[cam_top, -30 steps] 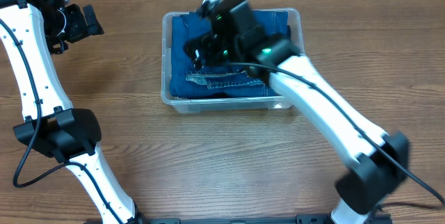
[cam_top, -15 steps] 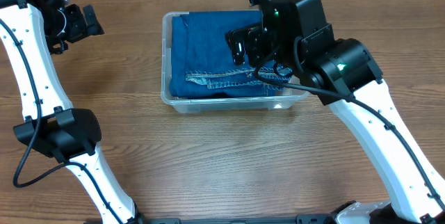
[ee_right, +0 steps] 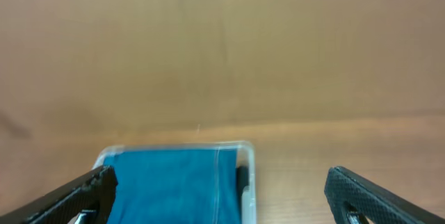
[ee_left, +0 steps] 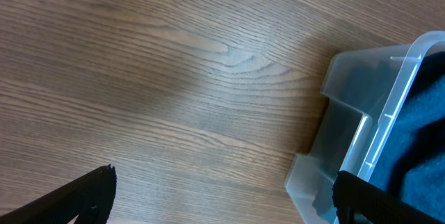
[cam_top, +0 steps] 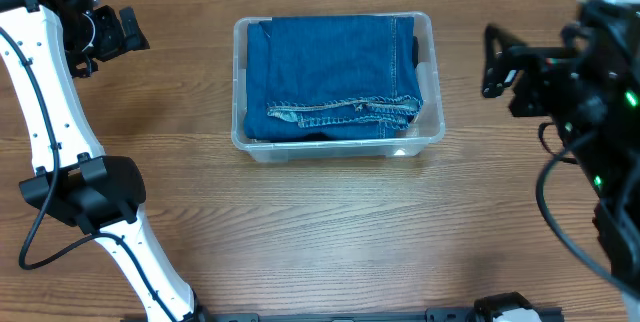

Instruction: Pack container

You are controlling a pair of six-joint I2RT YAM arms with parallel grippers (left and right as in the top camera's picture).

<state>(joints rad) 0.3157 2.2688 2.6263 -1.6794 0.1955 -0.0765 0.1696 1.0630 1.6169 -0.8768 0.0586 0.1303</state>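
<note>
Now: right gripper (cam_top: 505, 72) fingers spread wide, empty, touching nothing. Container (cam_top: 238, 112) on wooden table (cam_top: 300, 232), well apart to its left, folded blue jeans (cam_top: 330, 72) inside. Left gripper (cam_top: 112, 40) likewise spread wide, empty. Container corner near its right finger (ee_left: 368, 200), not touching.

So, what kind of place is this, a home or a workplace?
Most likely a robotics lab test bench, not a home: a left arm and a right arm stand at a wooden table holding only a clear container of folded jeans, with a plain brown wall behind.
</note>
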